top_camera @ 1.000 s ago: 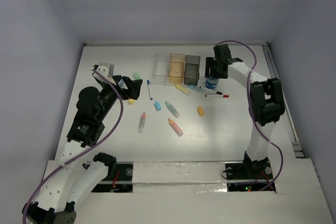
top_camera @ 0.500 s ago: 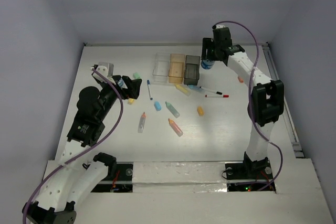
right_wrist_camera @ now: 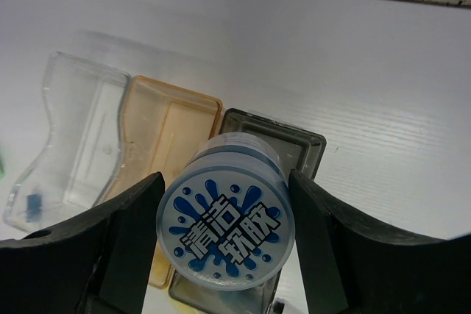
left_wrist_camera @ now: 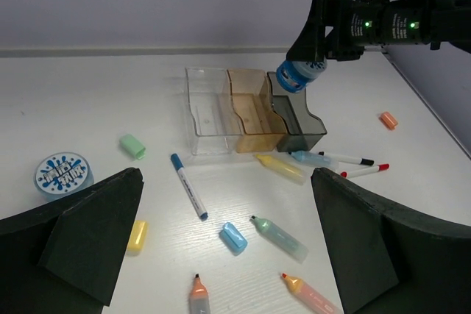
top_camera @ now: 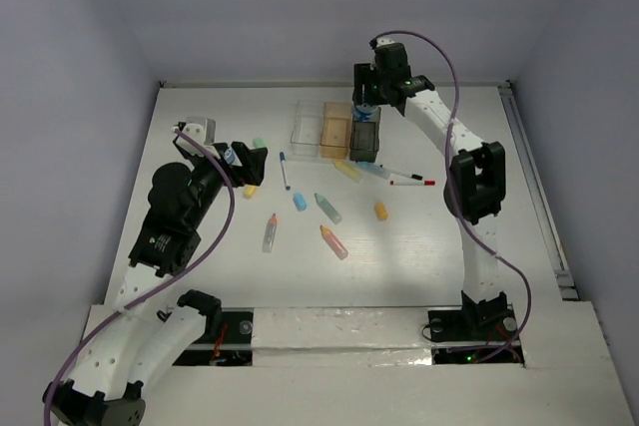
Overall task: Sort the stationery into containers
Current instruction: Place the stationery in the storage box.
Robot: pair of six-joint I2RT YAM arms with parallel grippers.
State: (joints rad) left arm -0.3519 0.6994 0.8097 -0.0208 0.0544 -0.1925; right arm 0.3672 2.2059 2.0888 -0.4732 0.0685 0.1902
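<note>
Over the white counter (top_camera: 449, 246), the right arm (top_camera: 439, 122) has swung left within the last second, carrying a blue-white roll (right_wrist_camera: 225, 227) from beside the pens (top_camera: 412, 183) to the row of bins (top_camera: 336, 132). The right gripper (top_camera: 369, 105) pinches the roll by its sides. It appears to hang over the dark grey bin (left_wrist_camera: 298, 112), though its height above the rim is hard to judge. A release looks next. The left gripper (left_wrist_camera: 228, 207) waits spread and empty, while markers (top_camera: 332, 241) and a second roll (left_wrist_camera: 62, 174) lie unsorted.
</note>
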